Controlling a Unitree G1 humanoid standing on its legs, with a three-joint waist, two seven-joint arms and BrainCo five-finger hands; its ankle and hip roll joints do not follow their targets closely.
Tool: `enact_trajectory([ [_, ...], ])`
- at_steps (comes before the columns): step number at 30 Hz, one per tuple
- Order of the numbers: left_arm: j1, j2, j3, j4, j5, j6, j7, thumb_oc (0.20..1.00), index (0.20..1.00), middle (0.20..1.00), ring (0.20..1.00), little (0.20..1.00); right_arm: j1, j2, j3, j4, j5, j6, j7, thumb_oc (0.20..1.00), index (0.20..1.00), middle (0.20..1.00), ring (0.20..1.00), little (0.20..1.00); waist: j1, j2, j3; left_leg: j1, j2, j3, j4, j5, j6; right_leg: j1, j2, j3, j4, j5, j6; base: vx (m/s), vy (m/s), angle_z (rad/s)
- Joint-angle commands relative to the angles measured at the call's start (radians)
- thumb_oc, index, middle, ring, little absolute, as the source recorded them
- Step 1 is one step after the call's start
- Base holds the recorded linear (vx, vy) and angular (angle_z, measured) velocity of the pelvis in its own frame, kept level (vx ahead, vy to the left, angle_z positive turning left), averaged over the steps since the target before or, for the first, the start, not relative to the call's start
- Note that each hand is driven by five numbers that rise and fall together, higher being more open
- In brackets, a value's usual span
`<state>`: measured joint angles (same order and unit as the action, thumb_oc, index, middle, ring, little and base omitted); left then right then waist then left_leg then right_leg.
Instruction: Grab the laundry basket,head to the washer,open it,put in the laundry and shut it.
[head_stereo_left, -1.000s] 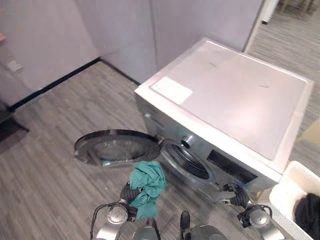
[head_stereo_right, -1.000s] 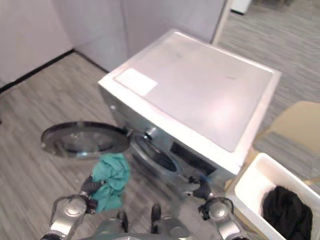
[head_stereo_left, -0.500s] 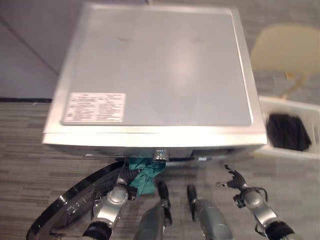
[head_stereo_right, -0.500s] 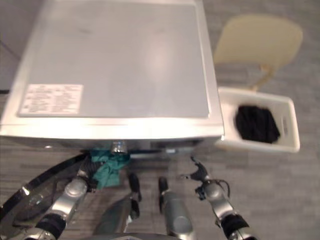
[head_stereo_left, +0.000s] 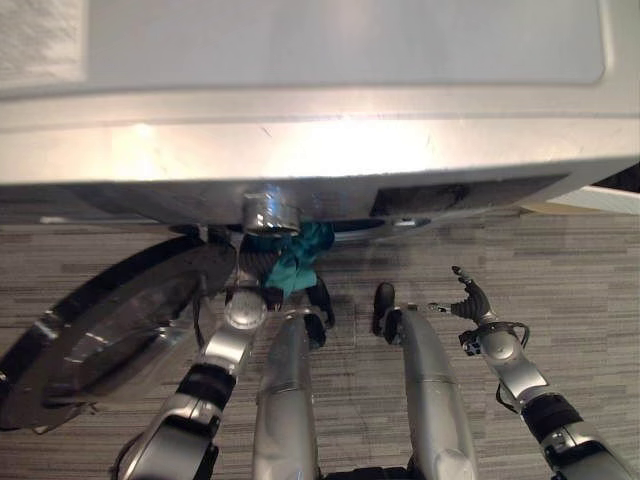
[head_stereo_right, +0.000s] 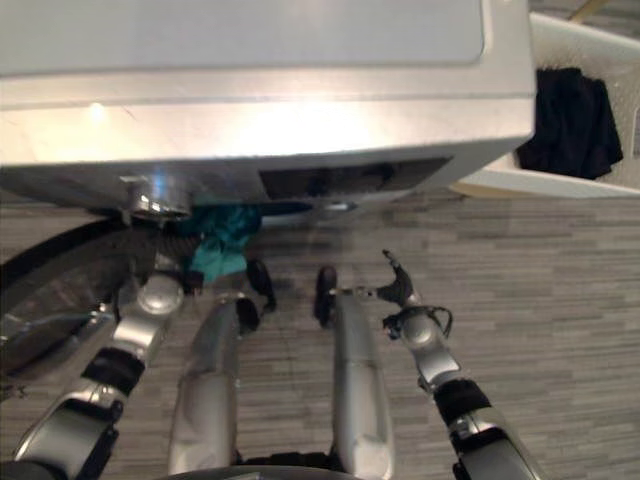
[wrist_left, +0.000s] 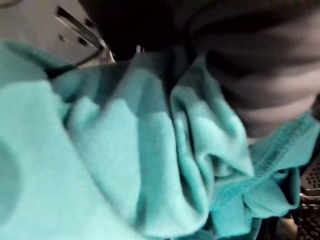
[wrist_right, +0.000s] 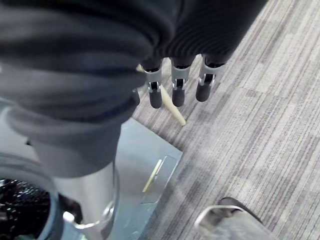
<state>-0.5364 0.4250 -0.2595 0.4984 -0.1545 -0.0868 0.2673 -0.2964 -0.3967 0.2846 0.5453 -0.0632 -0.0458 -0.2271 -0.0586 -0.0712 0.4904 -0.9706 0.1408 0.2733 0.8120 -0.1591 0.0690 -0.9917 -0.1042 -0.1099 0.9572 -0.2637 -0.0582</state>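
Observation:
My left hand (head_stereo_left: 254, 272) is shut on a bunched teal garment (head_stereo_left: 292, 265) and holds it right under the front edge of the silver washer (head_stereo_left: 330, 60), at the drum opening below the knob (head_stereo_left: 270, 213). In the left wrist view the teal garment (wrist_left: 125, 150) lies against the hand's dark cover, with the fingers buried in it. The round washer door (head_stereo_left: 110, 320) hangs open to the left. My right hand (head_stereo_left: 466, 300) hovers open over the floor on the right; its fingers (wrist_right: 175, 90) are straight and hold nothing.
The white laundry basket (head_stereo_right: 560, 183) stands on a chair against the washer's right side, with a dark garment (head_stereo_right: 570, 110) in it. Grey striped floor runs in front of the washer. The open door takes up the space on the left.
The camera has swung down and closer to the washer's front. My left hand has carried the teal garment from beside the door down to the drum opening. The right hand stays open.

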Motion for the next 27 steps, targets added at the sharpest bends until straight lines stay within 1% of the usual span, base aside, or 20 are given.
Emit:
enact_trajectory([
  [1, -0.062, 0.041, -0.02, -0.031, 0.007, -0.07, 0.077, 0.2, 0.2, 0.2, 0.2, 0.2, 0.094, -0.015, 0.011, -0.073, 0.028, -0.052, -0.031, 1.0, 1.0, 1.0, 1.0, 1.0, -0.03, 0.024, -0.105, -0.037, 0.061, -0.079, 0.133, -0.122, -0.013, -0.023, -0.016, 0.028, -0.065, 0.021, 0.083, -0.04, -0.043, 0.04],
  [2, -0.168, 0.079, -0.037, -0.001, 0.022, -0.067, 0.112, 0.2, 0.2, 0.2, 0.2, 0.2, 0.108, -0.017, 0.017, -0.089, 0.036, -0.071, -0.03, 1.0, 1.0, 1.0, 1.0, 1.0, -0.042, 0.023, -0.106, -0.099, 0.075, -0.097, 0.195, -0.147, -0.008, -0.082, -0.016, 0.034, -0.007, -0.005, 0.074, -0.04, -0.043, 0.03],
  [3, -0.173, 0.08, -0.04, 0.003, 0.022, -0.068, 0.113, 0.2, 0.2, 0.2, 0.2, 0.2, 0.107, -0.016, 0.016, -0.089, 0.036, -0.071, -0.03, 1.0, 1.0, 1.0, 1.0, 1.0, -0.041, 0.023, -0.107, -0.106, 0.076, -0.099, 0.2, -0.149, -0.008, -0.088, -0.016, 0.033, -0.002, -0.008, 0.074, -0.03, -0.05, -0.02],
  [4, -0.237, 0.105, -0.048, 0.027, 0.029, -0.064, 0.139, 0.2, 0.2, 0.2, 0.2, 0.2, 0.113, -0.019, 0.021, -0.099, 0.043, -0.083, -0.028, 1.0, 1.0, 1.0, 1.0, 1.0, -0.05, 0.021, -0.109, -0.132, 0.082, -0.107, 0.23, -0.158, -0.007, -0.111, -0.015, 0.036, 0.019, -0.017, 0.07, -0.01, -0.052, -0.02],
  [5, -0.367, 0.157, -0.085, 0.078, 0.056, -0.058, 0.191, 0.2, 0.2, 0.2, 0.2, 0.2, 0.121, -0.021, 0.028, -0.117, 0.055, -0.102, -0.024, 1.0, 1.0, 1.0, 1.0, 1.0, -0.062, 0.019, -0.112, -0.196, 0.095, -0.125, 0.293, -0.177, -0.007, -0.17, -0.014, 0.037, 0.075, -0.033, 0.069, -0.02, -0.065, -0.01],
  [7, -0.468, 0.2, -0.124, 0.125, 0.079, -0.052, 0.223, 0.2, 0.2, 0.2, 0.2, 0.2, 0.119, -0.025, 0.042, -0.115, 0.064, -0.12, -0.023, 1.0, 1.0, 1.0, 1.0, 1.0, -0.072, 0.02, -0.116, -0.233, 0.102, -0.136, 0.328, -0.19, -0.005, -0.204, -0.012, 0.036, 0.101, -0.041, 0.068, -0.01, -0.054, -0.11],
  [9, -0.606, 0.247, -0.199, 0.216, 0.086, -0.041, 0.234, 0.2, 0.2, 0.2, 0.2, 0.2, 0.102, -0.037, 0.05, -0.115, 0.078, -0.134, -0.025, 1.0, 1.0, 1.0, 1.0, 1.0, -0.082, 0.021, -0.117, -0.286, 0.106, -0.148, 0.365, -0.2, -0.001, -0.248, -0.01, 0.033, 0.131, -0.05, 0.066, -0.02, -0.024, -0.17],
  [10, -0.654, 0.262, -0.235, 0.27, 0.089, -0.031, 0.222, 0.57, 0.57, 0.57, 0.57, 0.57, 0.094, -0.048, 0.055, -0.114, 0.085, -0.138, -0.027, 1.0, 1.0, 1.0, 1.0, 1.0, -0.09, 0.024, -0.12, -0.307, 0.107, -0.152, 0.379, -0.203, 0.001, -0.267, -0.007, 0.033, 0.14, -0.049, 0.067, -0.01, 0.004, 0.21],
  [11, -0.663, 0.261, -0.241, 0.277, 0.086, -0.034, 0.221, 0.768, 0.768, 0.768, 0.768, 0.768, 0.091, -0.046, 0.053, -0.113, 0.085, -0.138, -0.027, 1.0, 1.0, 1.0, 1.0, 1.0, -0.089, 0.023, -0.121, -0.313, 0.107, -0.153, 0.382, -0.203, 0.001, -0.272, -0.007, 0.032, 0.143, -0.05, 0.067, -0.02, -0.001, 0.21],
  [12, -0.773, 0.302, -0.335, 0.409, 0.122, -0.007, 0.164, 1.0, 1.0, 1.0, 1.0, 1.0, 0.066, -0.066, 0.063, -0.107, 0.099, -0.14, -0.018, 1.0, 1.0, 1.0, 1.0, 1.0, -0.101, 0.028, -0.126, -0.362, 0.108, -0.169, 0.414, -0.207, 0.007, -0.313, 0.003, 0.036, 0.166, -0.048, 0.069, -0.01, -0.009, 0.08],
  [14, -0.793, 0.325, -0.383, 0.415, 0.187, 0.001, 0.143, 1.0, 1.0, 1.0, 1.0, 1.0, 0.061, -0.075, 0.063, -0.11, 0.094, -0.143, -0.012, 1.0, 1.0, 1.0, 1.0, 1.0, -0.098, 0.03, -0.13, -0.388, 0.106, -0.179, 0.432, -0.208, 0.009, -0.331, 0.005, 0.031, 0.179, -0.049, 0.07, 0.01, -0.017, -0.08],
  [15, -0.763, 0.311, -0.374, 0.411, 0.189, 0.012, 0.113, 1.0, 1.0, 1.0, 1.0, 1.0, 0.065, -0.077, 0.062, -0.114, 0.092, -0.139, -0.006, 1.0, 1.0, 1.0, 1.0, 1.0, -0.092, 0.033, -0.136, -0.402, 0.106, -0.187, 0.446, -0.212, 0.013, -0.341, 0.006, 0.026, 0.189, -0.051, 0.07, 0.03, -0.011, 0.06],
  [17, -0.708, 0.276, -0.395, 0.442, 0.275, 0.026, 0.043, 1.0, 1.0, 1.0, 1.0, 1.0, 0.078, -0.078, 0.059, -0.106, 0.086, -0.132, 0.012, 1.0, 1.0, 1.0, 1.0, 1.0, -0.083, 0.033, -0.157, -0.392, 0.096, -0.192, 0.442, -0.214, 0.011, -0.335, 0.006, 0.024, 0.19, -0.059, 0.067, 0.03, -0.014, 0.09],
  [18, -0.691, 0.268, -0.382, 0.432, 0.272, 0.025, 0.041, 1.0, 1.0, 1.0, 1.0, 1.0, 0.081, -0.08, 0.057, -0.105, 0.085, -0.134, 0.011, 1.0, 1.0, 1.0, 1.0, 1.0, -0.081, 0.033, -0.163, -0.385, 0.093, -0.191, 0.435, -0.213, 0.01, -0.329, 0.004, 0.023, 0.185, -0.061, 0.066, 0.02, -0.033, 0.08],
  [20, -0.584, 0.243, -0.315, 0.377, 0.25, 0.018, 0.044, 1.0, 1.0, 1.0, 1.0, 1.0, 0.089, -0.075, 0.05, -0.092, 0.087, -0.131, 0.011, 1.0, 1.0, 1.0, 1.0, 1.0, -0.071, 0.036, -0.18, -0.354, 0.086, -0.189, 0.399, -0.206, 0.003, -0.298, -0.003, 0.017, 0.162, -0.062, 0.065, -0.01, -0.027, 0.14],
  [21, -0.493, 0.226, -0.27, 0.324, 0.24, 0.011, 0.046, 1.0, 1.0, 1.0, 1.0, 1.0, 0.09, -0.065, 0.039, -0.082, 0.087, -0.122, 0.008, 1.0, 1.0, 1.0, 1.0, 1.0, -0.058, 0.034, -0.187, -0.319, 0.081, -0.187, 0.364, -0.198, -0.005, -0.264, -0.009, 0.011, 0.136, -0.061, 0.065, -0.03, -0.019, 0.25],
  [23, -0.363, 0.189, -0.199, 0.259, 0.207, 0.004, 0.045, 1.0, 1.0, 1.0, 1.0, 1.0, 0.099, -0.054, 0.034, -0.074, 0.085, -0.11, 0.002, 1.0, 1.0, 1.0, 1.0, 1.0, -0.048, 0.031, -0.196, -0.259, 0.074, -0.177, 0.302, -0.182, -0.016, -0.206, -0.012, 0.003, 0.084, -0.054, 0.067, -0.03, -0.016, 0.21],
  [24, -0.207, 0.144, -0.133, 0.171, 0.168, -0.005, 0.036, 1.0, 1.0, 1.0, 1.0, 1.0, 0.113, -0.039, 0.013, -0.058, 0.074, -0.088, 0.0, 1.0, 1.0, 1.0, 1.0, 1.0, -0.028, 0.03, -0.205, -0.184, 0.069, -0.164, 0.23, -0.166, -0.029, -0.135, -0.021, -0.01, 0.019, -0.045, 0.074, -0.02, -0.015, 0.2],
  [27, 0.003, 0.075, -0.05, 0.095, 0.13, -0.018, 0.003, 1.0, 1.0, 1.0, 1.0, 1.0, 0.132, -0.025, -0.012, -0.019, 0.067, -0.061, 0.001, 1.0, 1.0, 1.0, 1.0, 1.0, -0.01, 0.023, -0.211, -0.027, 0.051, -0.136, 0.091, -0.129, -0.047, 0.006, -0.027, -0.023, -0.09, -0.018, 0.085, 0.02, 0.002, 0.24],
])
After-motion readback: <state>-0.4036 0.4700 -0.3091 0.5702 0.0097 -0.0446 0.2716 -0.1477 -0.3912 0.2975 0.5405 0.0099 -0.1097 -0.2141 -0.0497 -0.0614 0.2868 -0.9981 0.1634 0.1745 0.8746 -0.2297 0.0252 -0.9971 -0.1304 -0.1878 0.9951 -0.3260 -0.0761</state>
